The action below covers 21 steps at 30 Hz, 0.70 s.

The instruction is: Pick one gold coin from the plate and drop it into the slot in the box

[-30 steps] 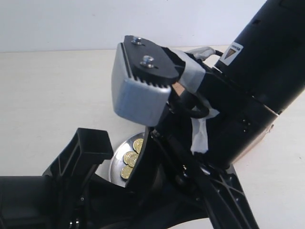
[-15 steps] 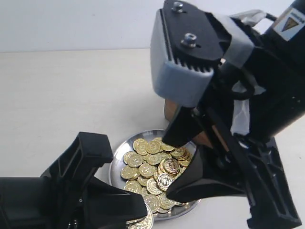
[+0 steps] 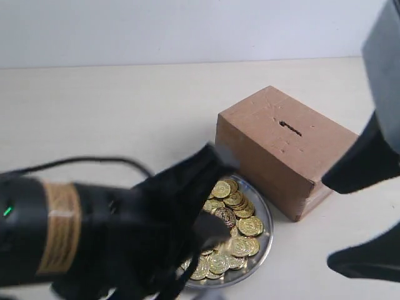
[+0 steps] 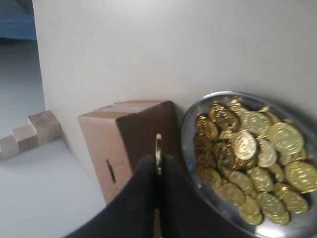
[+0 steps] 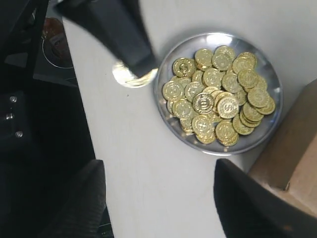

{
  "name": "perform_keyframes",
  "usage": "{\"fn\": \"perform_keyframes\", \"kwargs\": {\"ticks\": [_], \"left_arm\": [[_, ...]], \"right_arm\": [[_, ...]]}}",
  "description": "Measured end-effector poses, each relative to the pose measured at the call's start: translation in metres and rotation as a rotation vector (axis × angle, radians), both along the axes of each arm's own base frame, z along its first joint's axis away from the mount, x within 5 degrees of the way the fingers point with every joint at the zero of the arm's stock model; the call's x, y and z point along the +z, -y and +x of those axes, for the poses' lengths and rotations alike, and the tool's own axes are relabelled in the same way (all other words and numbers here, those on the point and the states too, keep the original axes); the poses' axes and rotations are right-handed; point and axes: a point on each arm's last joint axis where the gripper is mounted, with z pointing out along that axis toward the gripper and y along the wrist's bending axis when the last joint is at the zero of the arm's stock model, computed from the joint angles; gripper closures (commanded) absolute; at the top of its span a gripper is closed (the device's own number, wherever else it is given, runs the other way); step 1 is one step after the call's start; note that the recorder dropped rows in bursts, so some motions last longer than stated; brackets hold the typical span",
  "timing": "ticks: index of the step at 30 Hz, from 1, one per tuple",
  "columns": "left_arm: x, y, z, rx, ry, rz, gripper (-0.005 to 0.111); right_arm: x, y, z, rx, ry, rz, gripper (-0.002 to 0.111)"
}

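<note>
The brown cardboard box (image 3: 281, 150) stands on the table with its dark slot (image 3: 290, 129) in the top face. In front of it the silver plate (image 3: 265, 212) holds several gold coins (image 3: 234, 206). My left gripper (image 4: 158, 166) is shut on one gold coin (image 4: 158, 148), held on edge beside the plate (image 4: 190, 124) and near the box (image 4: 119, 139), whose slot (image 4: 110, 170) shows in the left wrist view. My right gripper (image 5: 158, 198) hangs open over bare table beside the plate (image 5: 267, 124), fingers (image 5: 74, 198) wide apart. The left arm (image 3: 125, 237) blurs across the exterior view.
Pale wooden blocks (image 4: 29, 131) lie beyond the table edge in the left wrist view. The table's edge and a dark floor area (image 5: 29, 124) show in the right wrist view. The right gripper's fingers (image 3: 369, 162) fill the right side of the exterior view.
The right arm has swung away to the right, uncovering the box and plate. The left arm has moved in over the plate's near side, now blurred with motion.
</note>
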Motion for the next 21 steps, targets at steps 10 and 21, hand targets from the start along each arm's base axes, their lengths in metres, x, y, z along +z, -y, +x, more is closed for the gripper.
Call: {"fn": "perform_keyframes", "kwargs": {"ticks": [10,21], "left_arm": [[0.031,0.068,0.103,0.221,0.044,0.022,0.107],[0.002,0.165,0.19,0.26,0.068,0.012,0.107]], "right_arm": [[-0.017,0.035,-0.048,-0.128,-0.037,0.11,0.047],[-0.059,0.049,-0.076,-0.133,-0.145,0.129,0.047]]}}
